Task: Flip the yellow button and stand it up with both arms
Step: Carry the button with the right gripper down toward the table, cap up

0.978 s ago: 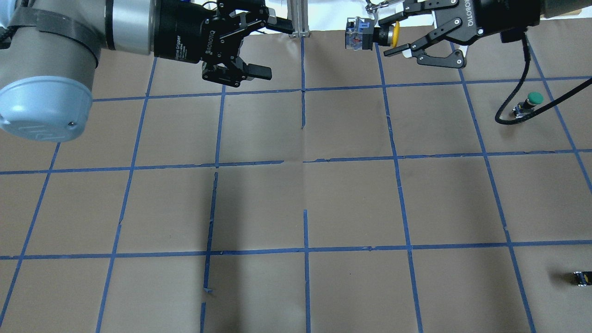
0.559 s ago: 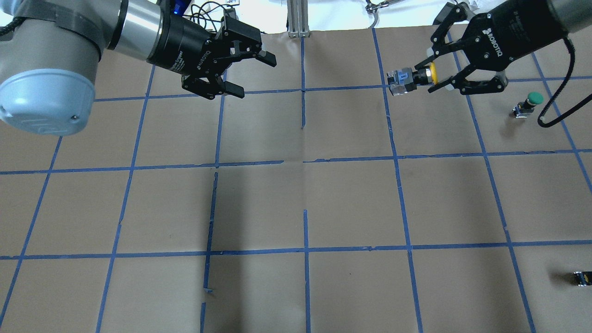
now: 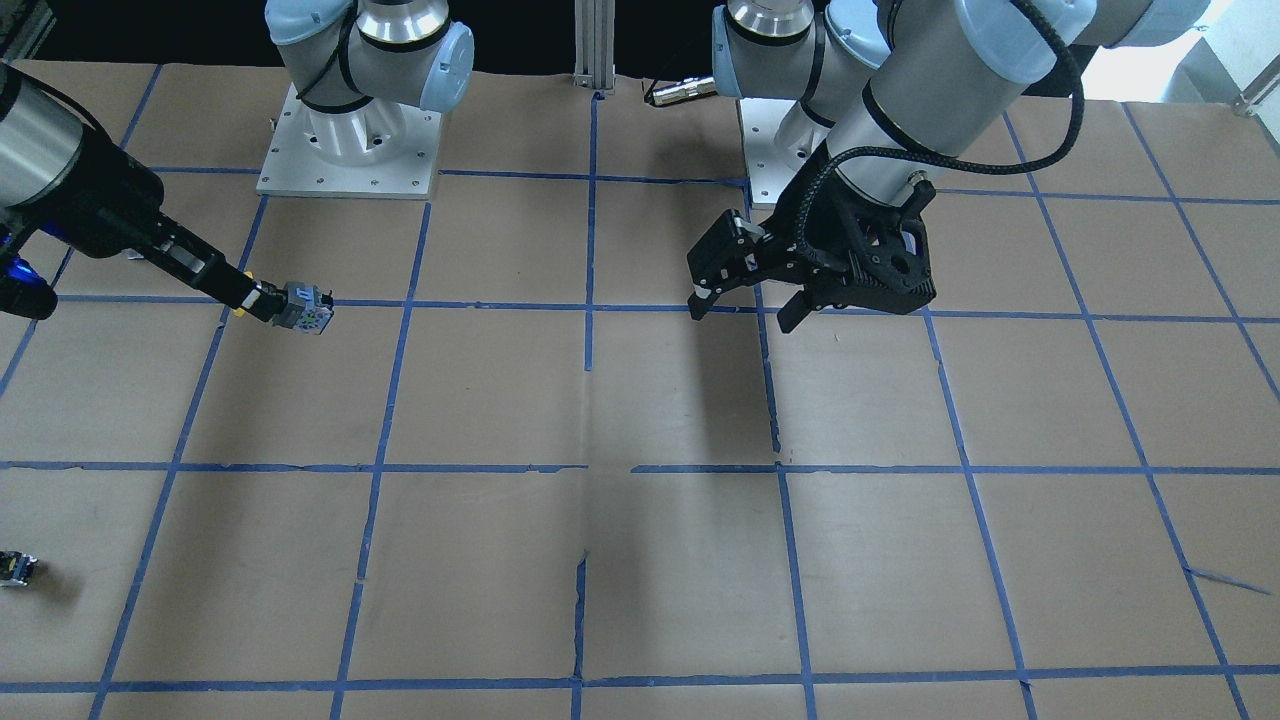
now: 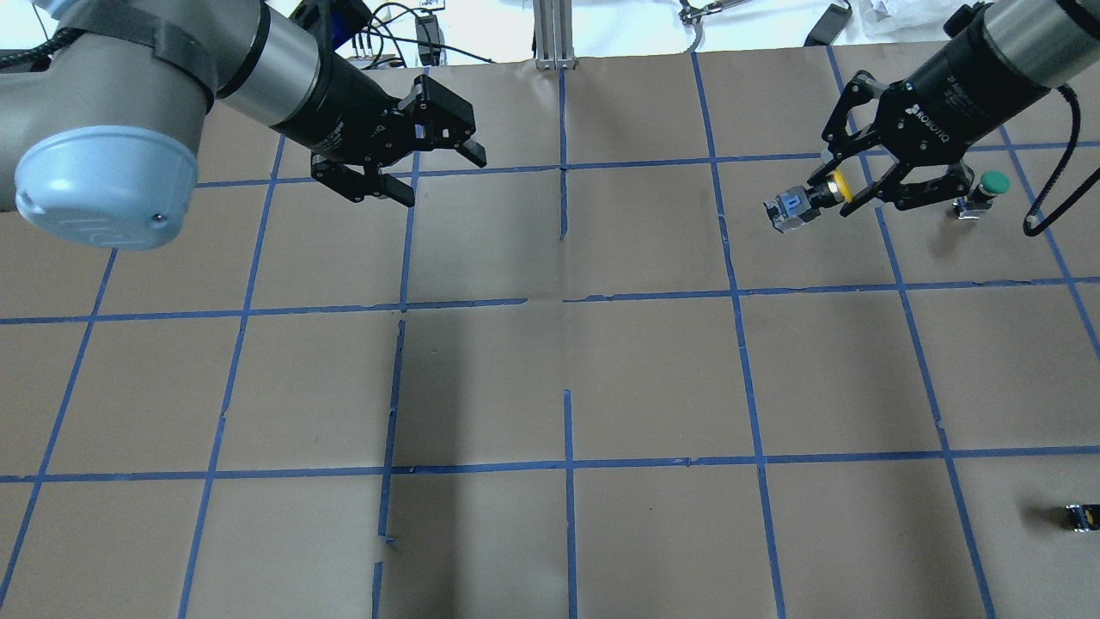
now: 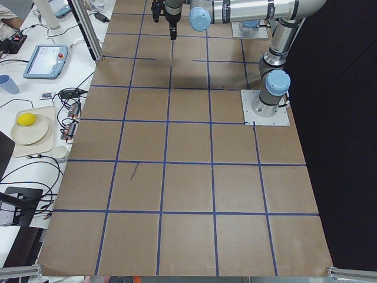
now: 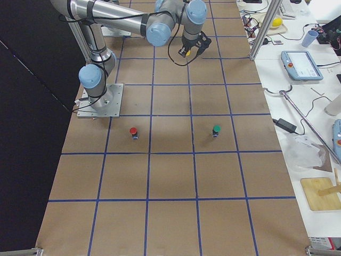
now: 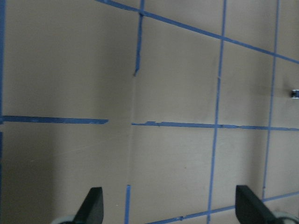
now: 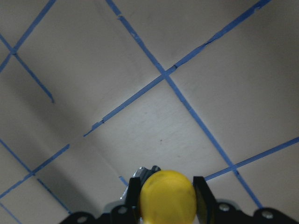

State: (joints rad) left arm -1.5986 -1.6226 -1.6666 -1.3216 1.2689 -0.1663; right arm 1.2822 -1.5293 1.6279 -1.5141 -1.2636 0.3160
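Fingers [image 8: 200, 198] of the right gripper [image 4: 838, 191] clench the yellow button [image 4: 803, 205] by its cap, upper right of the overhead view. The left gripper [image 4: 436, 174], upper left, has its 2 fingers spread around nothing.

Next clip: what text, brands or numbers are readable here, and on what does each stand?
"ROBOTIQ": white print on the body of the right gripper, overhead view.
Left gripper: white print on its body, too blurred to read.
Yellow button: markings on its contact block are too small to read.
Pendant: its screen is too small to read.
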